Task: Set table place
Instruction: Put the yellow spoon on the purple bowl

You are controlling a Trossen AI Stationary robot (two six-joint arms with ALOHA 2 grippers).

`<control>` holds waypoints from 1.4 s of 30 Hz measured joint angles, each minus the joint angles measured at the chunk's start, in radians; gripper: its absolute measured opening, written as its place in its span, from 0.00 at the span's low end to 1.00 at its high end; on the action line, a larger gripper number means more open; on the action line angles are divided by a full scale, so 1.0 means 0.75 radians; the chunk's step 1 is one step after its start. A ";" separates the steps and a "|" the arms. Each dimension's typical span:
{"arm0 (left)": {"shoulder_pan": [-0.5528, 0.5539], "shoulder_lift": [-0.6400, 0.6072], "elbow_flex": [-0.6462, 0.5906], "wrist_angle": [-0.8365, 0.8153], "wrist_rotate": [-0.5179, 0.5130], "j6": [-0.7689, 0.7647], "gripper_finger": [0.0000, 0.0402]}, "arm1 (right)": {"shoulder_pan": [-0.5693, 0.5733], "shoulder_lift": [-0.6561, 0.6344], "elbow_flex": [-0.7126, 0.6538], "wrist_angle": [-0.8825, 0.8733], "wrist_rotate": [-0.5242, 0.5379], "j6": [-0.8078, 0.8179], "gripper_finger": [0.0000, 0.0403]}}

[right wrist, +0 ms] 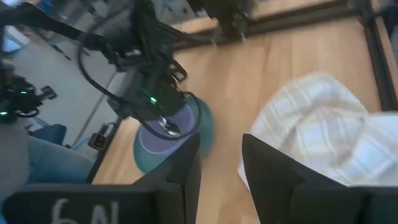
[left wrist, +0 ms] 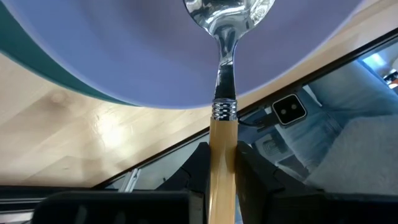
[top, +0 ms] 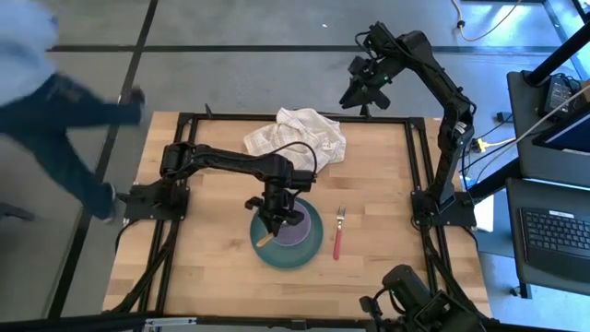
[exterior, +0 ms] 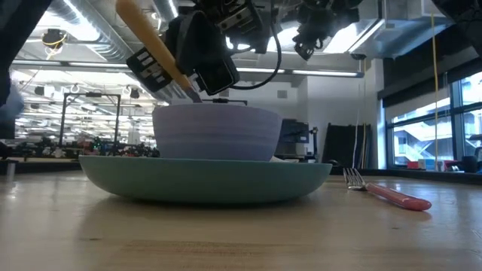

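A lilac bowl [top: 297, 229] stands in a teal plate [top: 310, 251] on the wooden table [top: 212, 258]. My left gripper [top: 274, 221] is above the bowl, shut on a yellow-orange-handled spoon [left wrist: 222, 124]; the spoon's metal head [left wrist: 230, 12] reaches into the bowl [left wrist: 155, 56]. A red-handled fork [top: 337, 236] lies flat on the table right of the plate. My right gripper [right wrist: 221, 155] is open and empty, raised above the table's far edge. My left gripper pinches the spoon's yellow-orange handle [left wrist: 222, 158] between its two fingers, along the handle's length. The fingers slant down from above. The spoon is tilted, its handle end [exterior: 128, 11] up and toward the near left, its head [exterior: 197, 96] down inside the bowl.
A crumpled white checked cloth [top: 297, 135] lies at the table's far middle. A person in blue [top: 46, 101] stands beyond the table's far left corner. Bare wood shows at the near left and right of the fork.
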 joint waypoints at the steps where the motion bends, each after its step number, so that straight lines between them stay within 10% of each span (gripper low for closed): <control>1: 0.000 0.000 0.000 0.000 0.000 -0.001 0.10 | 0.000 0.000 0.000 0.000 -0.027 -0.017 0.29; 42: -0.073 0.086 -0.002 0.132 -0.098 -0.048 0.13 | 0.112 0.000 0.001 -0.001 -0.054 0.007 0.29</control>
